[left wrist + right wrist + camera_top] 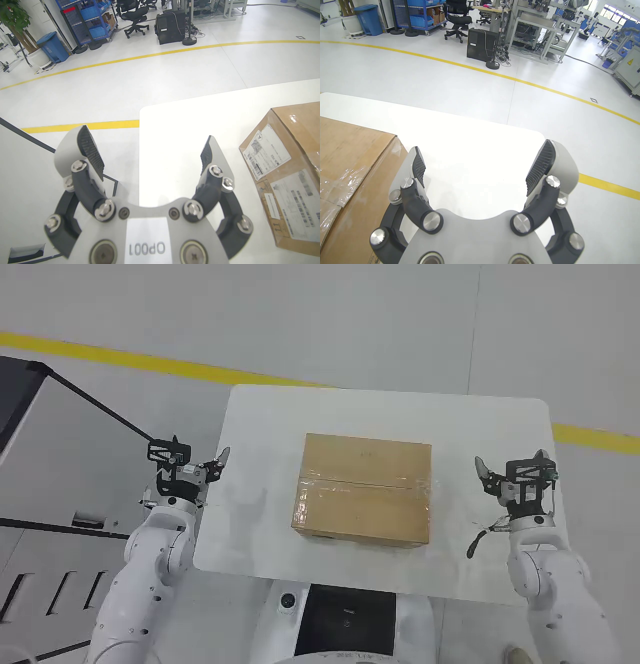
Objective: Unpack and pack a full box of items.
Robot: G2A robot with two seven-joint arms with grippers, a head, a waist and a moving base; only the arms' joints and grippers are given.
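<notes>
Box (pixel 365 456) shut, centre of worktop (pixel 260 424). Left gripper (pixel 147 140), right gripper (pixel 482 150) flank it, jaws spread, empty. Peel tape seam (pixel 345 483) first, imo.

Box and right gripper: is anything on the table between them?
No. The stretch of table between the box and the right gripper is bare, as the top view shows.

Taped brown cardboard box (pixel 365 487) mid white rounded table (pixel 270 414); L gripper (pixel 188 452) at table's left edge, R gripper (pixel 511 462) nr right edge, box btwn.
</notes>
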